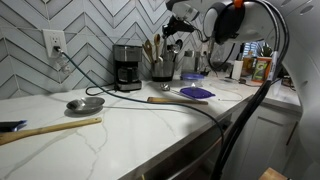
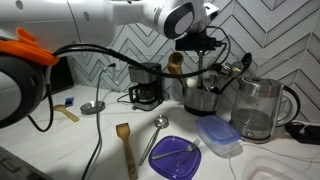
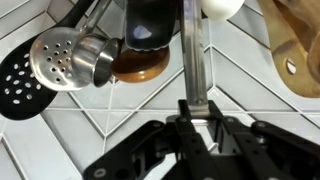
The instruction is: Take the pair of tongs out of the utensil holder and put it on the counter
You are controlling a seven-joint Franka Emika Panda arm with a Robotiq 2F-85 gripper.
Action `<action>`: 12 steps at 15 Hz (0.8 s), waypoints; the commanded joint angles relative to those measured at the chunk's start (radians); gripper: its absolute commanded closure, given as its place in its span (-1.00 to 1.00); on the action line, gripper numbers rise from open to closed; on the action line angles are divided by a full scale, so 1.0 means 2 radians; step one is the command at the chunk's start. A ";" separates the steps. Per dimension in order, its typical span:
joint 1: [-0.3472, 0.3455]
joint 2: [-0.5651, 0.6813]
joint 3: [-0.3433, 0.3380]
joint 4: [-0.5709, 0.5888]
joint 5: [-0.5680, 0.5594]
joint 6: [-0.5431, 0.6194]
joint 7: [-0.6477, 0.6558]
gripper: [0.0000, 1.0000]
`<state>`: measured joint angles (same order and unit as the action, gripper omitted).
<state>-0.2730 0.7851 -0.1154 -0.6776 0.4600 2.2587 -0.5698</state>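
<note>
The utensil holder (image 2: 203, 98) stands close to the tiled wall (image 1: 90, 30), hemmed between the coffee maker (image 2: 146, 85) and the kettle (image 2: 258, 108). The bench (image 1: 130, 125) in front lies largely open. The arm (image 2: 110, 15) reaches over from above, its hand (image 3: 197, 122) pointing down over the holder. The hand is pinched narrow on the pair of tongs (image 3: 196, 70), whose far end sits among the other utensils.

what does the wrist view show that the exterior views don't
Only the wrist view: the gripper shut on the pair of tongs, beside a perforated skimmer. Only the exterior views: the utensil holder, the coffee maker, the ladle on the counter, the glass kettle. Both: the gripper and the herringbone tiles.
</note>
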 commanded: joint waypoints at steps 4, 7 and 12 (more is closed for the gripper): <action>-0.001 -0.033 -0.003 -0.008 -0.002 -0.018 0.004 0.89; -0.001 -0.039 -0.002 -0.008 -0.002 -0.018 0.003 0.89; -0.001 -0.047 -0.001 -0.009 0.000 -0.020 0.002 0.89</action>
<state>-0.2726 0.7177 -0.1154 -0.6781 0.4600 2.2478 -0.5698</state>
